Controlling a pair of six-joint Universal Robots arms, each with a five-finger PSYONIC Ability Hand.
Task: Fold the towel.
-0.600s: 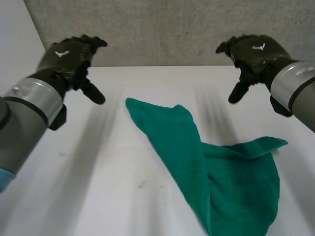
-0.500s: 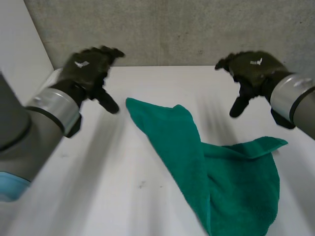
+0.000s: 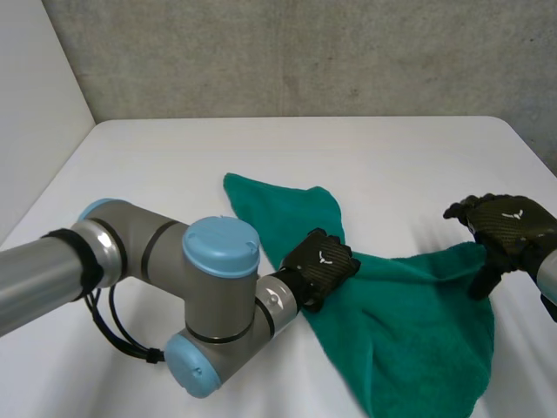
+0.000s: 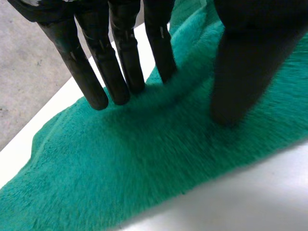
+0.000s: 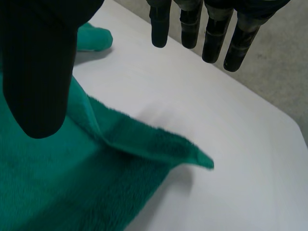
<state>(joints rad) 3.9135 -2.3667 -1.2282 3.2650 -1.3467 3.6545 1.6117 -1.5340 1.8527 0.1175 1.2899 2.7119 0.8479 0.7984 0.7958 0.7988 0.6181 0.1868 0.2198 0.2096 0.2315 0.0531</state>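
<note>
Bright, even light falls on the white table (image 3: 157,174), and the lifted corner of the towel (image 5: 144,139) drops a soft grey shadow beside it.

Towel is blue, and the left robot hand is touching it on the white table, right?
Not blue. The towel is green, as the head view shows. The rest is right: the left robot hand is touching it with half-closed fingers, and it lies on the white table.
</note>
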